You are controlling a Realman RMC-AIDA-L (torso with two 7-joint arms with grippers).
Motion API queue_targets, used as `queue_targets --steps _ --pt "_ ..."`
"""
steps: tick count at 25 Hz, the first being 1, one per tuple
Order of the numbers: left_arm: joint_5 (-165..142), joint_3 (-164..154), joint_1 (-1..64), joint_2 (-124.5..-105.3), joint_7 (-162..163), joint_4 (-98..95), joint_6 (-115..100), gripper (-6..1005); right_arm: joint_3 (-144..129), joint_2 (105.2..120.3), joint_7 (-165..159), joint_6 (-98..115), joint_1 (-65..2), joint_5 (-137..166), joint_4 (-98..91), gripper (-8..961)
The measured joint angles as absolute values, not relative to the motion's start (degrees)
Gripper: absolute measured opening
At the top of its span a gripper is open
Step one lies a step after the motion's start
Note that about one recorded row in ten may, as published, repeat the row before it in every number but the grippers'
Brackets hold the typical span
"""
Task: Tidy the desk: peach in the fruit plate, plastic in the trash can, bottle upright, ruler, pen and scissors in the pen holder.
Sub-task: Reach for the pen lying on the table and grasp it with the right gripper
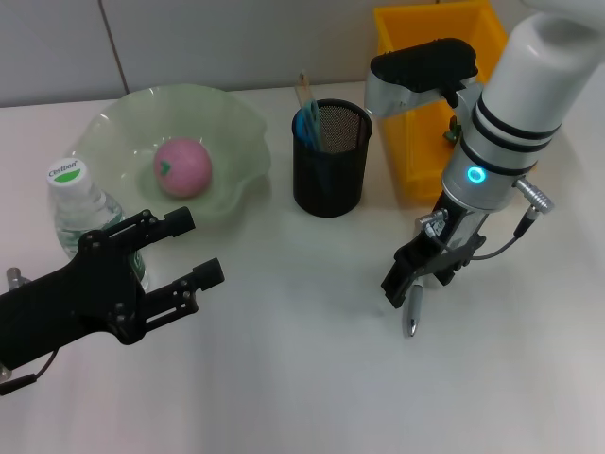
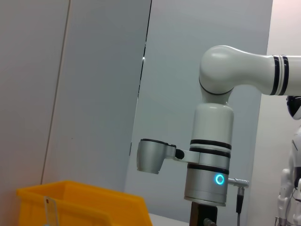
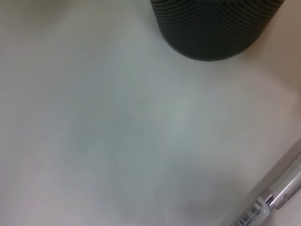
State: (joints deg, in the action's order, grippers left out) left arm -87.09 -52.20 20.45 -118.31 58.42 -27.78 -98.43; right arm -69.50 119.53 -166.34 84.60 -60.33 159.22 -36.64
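Right gripper (image 1: pixel 408 288): lowered to the tabletop (image 1: pixel 302 378) in its right half, just in front of the trash can; fingers spread around the upper end of the pen.
Pen (image 1: pixel 412 312): silver, lying on the tabletop directly under the right gripper, free end pointing toward the front edge; barrel with a barcode label also visible in the right wrist view (image 3: pixel 273 197).
Left gripper (image 1: pixel 180 251): hovering near the front left corner of the tabletop, just in front of the bottle; fingers spread, nothing between them.
Pen holder (image 1: pixel 331 156): black mesh cup, upright, at the middle of the tabletop toward the rear edge, between fruit plate and trash can; blue-handled item and a pale flat stick standing inside; whether these are scissors and ruler cannot be told.
Peach (image 1: pixel 182 166): pink, resting inside the fruit plate.
Fruit plate (image 1: pixel 236 132): pale green, wavy rim, in the rear left area of the tabletop.
Bottle (image 1: pixel 80 203): clear plastic, white cap, upright, touching or just beside the front left rim of the fruit plate.
Trash can (image 1: pixel 416 170): yellow bin at the rear right of the tabletop, just beside the pen holder; contents not discernible.
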Motion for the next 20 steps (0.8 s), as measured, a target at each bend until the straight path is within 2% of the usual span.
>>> queue_targets --steps 20 --pt "-87.1 -52.2 20.48 -118.45 58.15 -27.68 -98.43 711 -73.67 119.62 -166.26 83.95 -61.24 159.26 -35.86 722"
